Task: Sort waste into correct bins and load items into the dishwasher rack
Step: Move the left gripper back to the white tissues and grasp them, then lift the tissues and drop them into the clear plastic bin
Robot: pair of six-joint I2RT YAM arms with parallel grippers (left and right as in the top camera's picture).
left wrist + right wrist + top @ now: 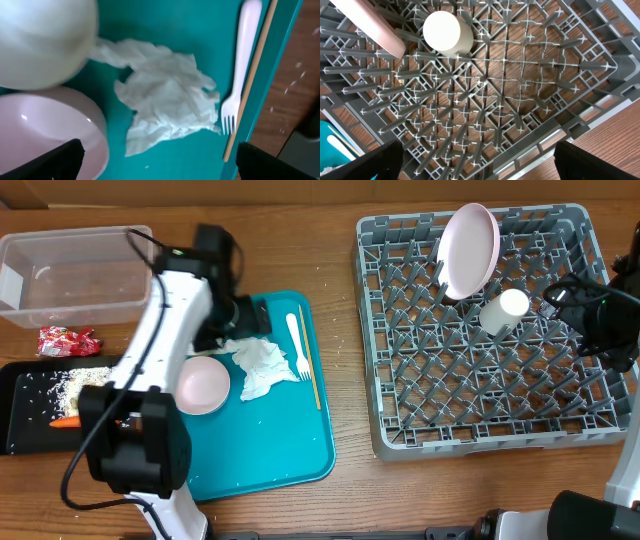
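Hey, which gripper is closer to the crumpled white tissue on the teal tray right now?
Left. The left gripper hangs open over the teal tray, right by the tissue. The right gripper is far off to the side, open above the dishwasher rack.

overhead above; wrists close (rack (470, 395) shared)

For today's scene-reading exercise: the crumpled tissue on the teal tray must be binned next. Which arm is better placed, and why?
Left. The left gripper, open, hangs directly over the tissue; the right gripper, also open, is away over the rack.
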